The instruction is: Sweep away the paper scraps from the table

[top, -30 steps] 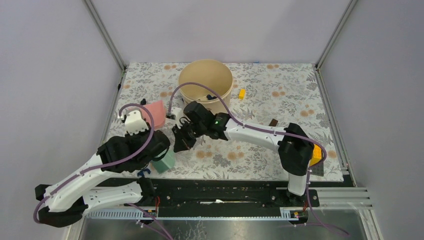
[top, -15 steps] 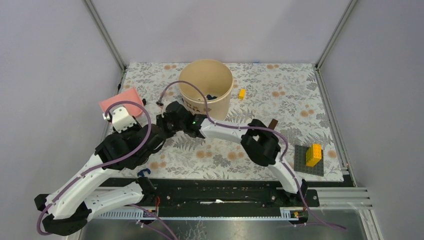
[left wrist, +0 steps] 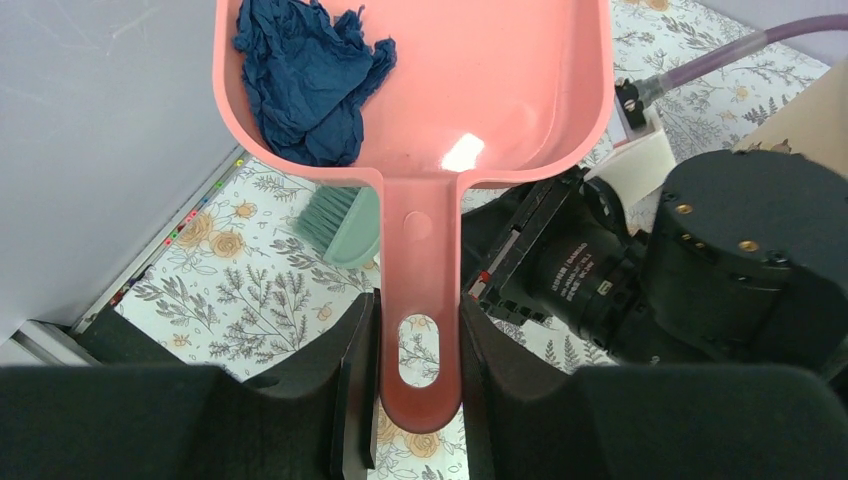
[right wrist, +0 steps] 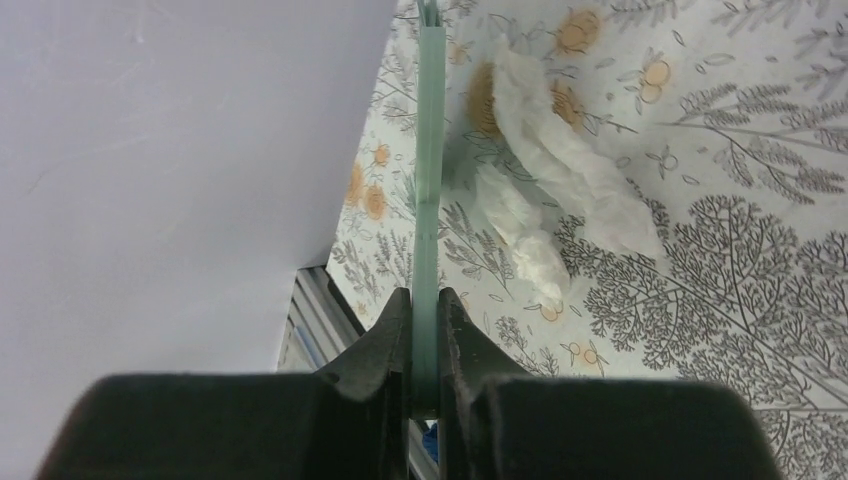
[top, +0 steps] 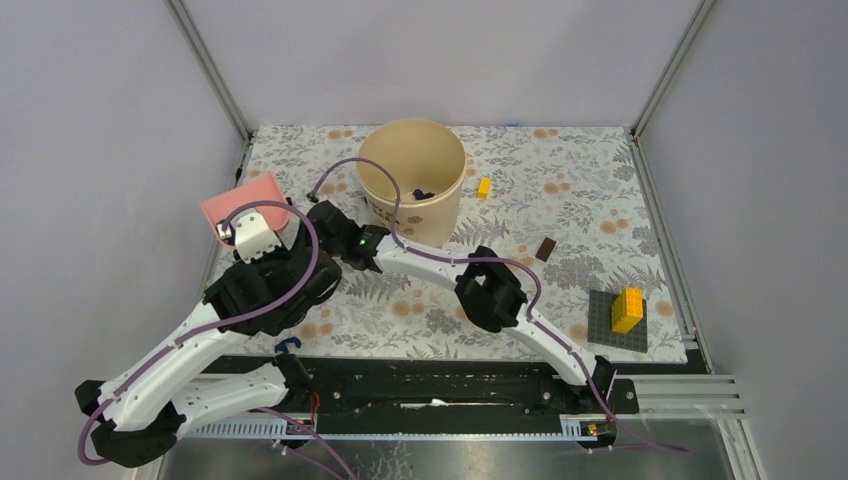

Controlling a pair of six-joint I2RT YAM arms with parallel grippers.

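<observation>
No wording can be read for certain: a black motor housing (left wrist: 585, 275) in the left wrist view bears small white lettering too fine to make out, and the beige bucket (top: 445, 210) carries dark print (equally illegible from above).

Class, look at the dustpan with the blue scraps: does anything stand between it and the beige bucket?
Yes. The right gripper, shut on the green brush, sits between the bucket and the pink dustpan carrying the paper scraps.
</observation>
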